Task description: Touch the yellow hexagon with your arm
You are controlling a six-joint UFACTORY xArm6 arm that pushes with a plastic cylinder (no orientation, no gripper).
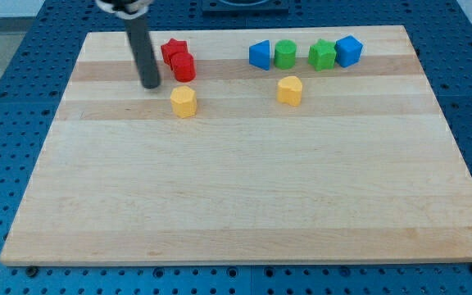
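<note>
Tip point(151, 85) resting on board point(236, 197), no jaws to spread or pinch, just a bare rod. Yellow hexagon point(183, 102) just to tip's right and slightly toward view's bottom, near but apart. Red cylinder point(183, 67) and red star point(173, 50) up-right of tip. Likely light, rigid, quick to slide; best met gently on its near left face. Other yellow block point(289, 90) well off right.
</note>
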